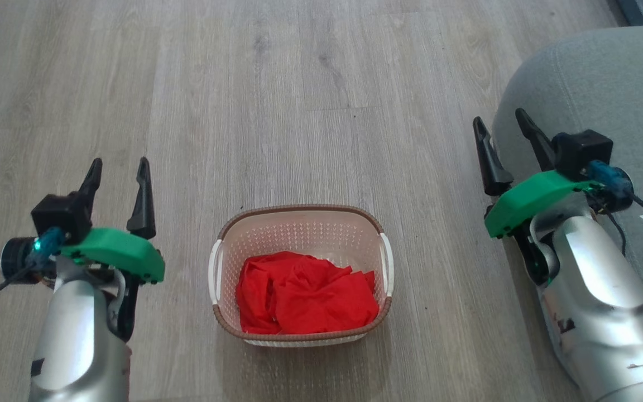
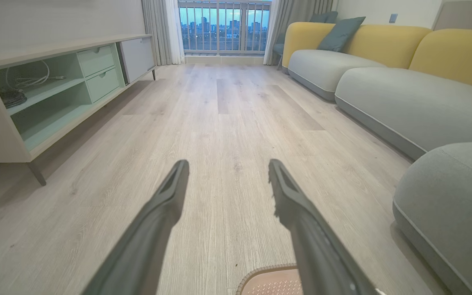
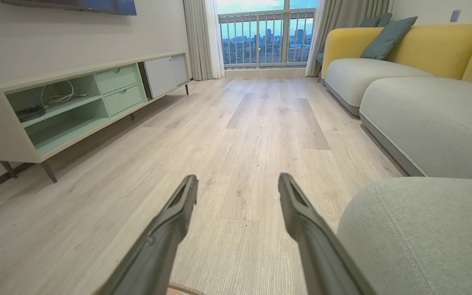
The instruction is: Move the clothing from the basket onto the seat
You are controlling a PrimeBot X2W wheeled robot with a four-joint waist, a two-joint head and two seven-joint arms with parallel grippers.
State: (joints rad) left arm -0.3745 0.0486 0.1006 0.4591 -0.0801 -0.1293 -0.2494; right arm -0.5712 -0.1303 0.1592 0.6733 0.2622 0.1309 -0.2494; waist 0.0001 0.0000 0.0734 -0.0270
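Wooden floor (image 1: 299, 84) with the grey-green seat (image 1: 606, 84) at the far right. The cream basket (image 1: 299, 211) stands on the floor at near centre, well apart from the seat; the red clothing (image 1: 305, 298) lies bundled inside it, toward its near wall. The left gripper (image 1: 119, 163), released and empty, hovers left of the basket; the right gripper (image 1: 498, 116), likewise released and empty, hovers at the seat's left edge.

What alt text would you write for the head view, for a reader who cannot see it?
A red garment lies bundled in a cream basket on a wooden floor, seen from above. The open left gripper and open right gripper flank it, both empty; a grey-green seat stands at the right edge.
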